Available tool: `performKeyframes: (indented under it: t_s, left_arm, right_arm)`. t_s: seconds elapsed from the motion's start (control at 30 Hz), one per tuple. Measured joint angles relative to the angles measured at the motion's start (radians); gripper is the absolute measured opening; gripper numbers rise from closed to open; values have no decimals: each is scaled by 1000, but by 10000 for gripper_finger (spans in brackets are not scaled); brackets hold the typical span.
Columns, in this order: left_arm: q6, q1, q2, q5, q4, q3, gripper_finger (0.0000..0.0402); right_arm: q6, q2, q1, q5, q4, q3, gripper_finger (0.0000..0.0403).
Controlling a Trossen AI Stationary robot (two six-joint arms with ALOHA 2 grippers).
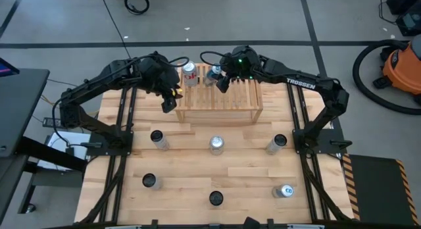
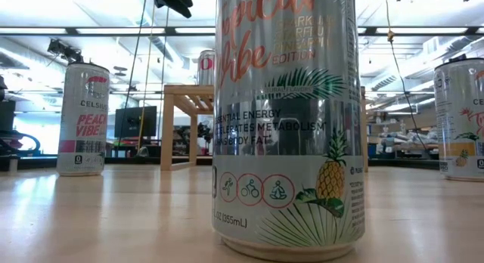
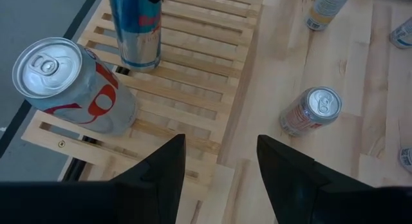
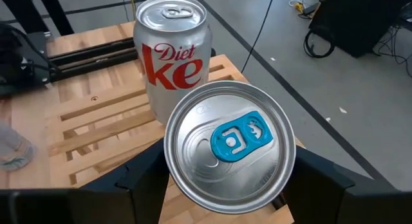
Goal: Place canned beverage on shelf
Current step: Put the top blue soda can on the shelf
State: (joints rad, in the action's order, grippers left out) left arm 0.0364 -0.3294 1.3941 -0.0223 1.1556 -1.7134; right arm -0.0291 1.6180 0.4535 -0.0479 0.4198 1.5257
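The shelf (image 1: 220, 101), a light-wood slatted rack, stands at the middle of the table's far side. A Diet Coke can (image 1: 190, 72) stands upright on the shelf's far left corner. Right beside it is a slim blue-and-silver can (image 3: 135, 31) with a blue tab (image 4: 238, 139). My right gripper (image 1: 218, 77) is shut on this can. My left gripper (image 1: 170, 101) hovers open off the shelf's left end, nothing between its fingers (image 3: 170, 166). My right gripper pinches the blue-and-silver can between its two fingers (image 4: 145, 179), one on each side just under the top rim (image 4: 170, 159). The fingers come slanting down from the table's right. The can is tilted, its top leaning toward the gripper, and its bottom (image 3: 138, 62) looks set on the shelf's slats.
Several more cans are spread over the near half of the table, such as one upright (image 1: 216, 145) in front of the shelf and one upright near right. One can (image 2: 287, 119) fills the low view. The shelf's right half (image 1: 247, 97) is bare.
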Motion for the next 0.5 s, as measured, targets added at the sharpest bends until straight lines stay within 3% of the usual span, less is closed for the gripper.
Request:
performKeyframes:
  t_s: [0.5]
  left_arm:
    - [0,0,0,0,0,0,192]
  right_arm:
    - [2,0,7,-35,0,0,278]
